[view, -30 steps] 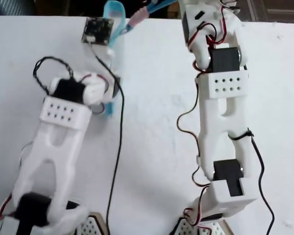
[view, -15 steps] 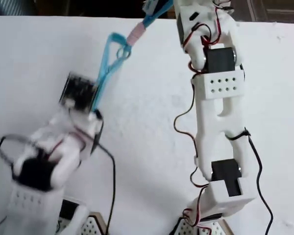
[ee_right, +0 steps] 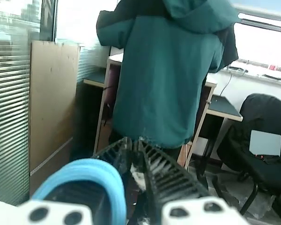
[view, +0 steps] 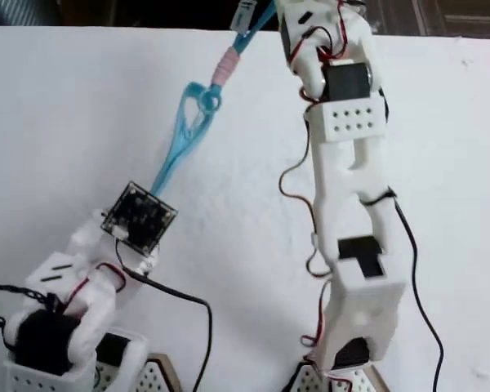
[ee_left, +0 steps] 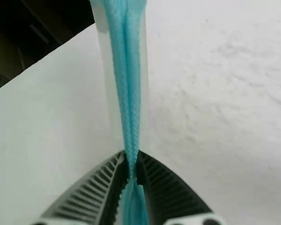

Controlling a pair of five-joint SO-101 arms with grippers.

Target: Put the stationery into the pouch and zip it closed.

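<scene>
Obs.: left jaws pinch the blue zipper edge of the pouch [ee_left: 126, 79], closed tight on it, lower centre of the left wrist view. The right jaws are pressed together on a small pale bit at the pouch's far end, top centre of the high view. Pouch seen edge-on, stretched diagonally between the two over the white table [view: 82, 98]. Pink piece [view: 226, 62] near its upper end.

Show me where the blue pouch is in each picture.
High view: the pouch is a blue strip from the left gripper toward the table's far edge.
Left wrist view: it runs straight out from that gripper's shut fingers.
Right wrist view: a blue curve beside the right gripper may be it; I cannot tell.
Shared landmark: the white table, high and left wrist views.
</scene>
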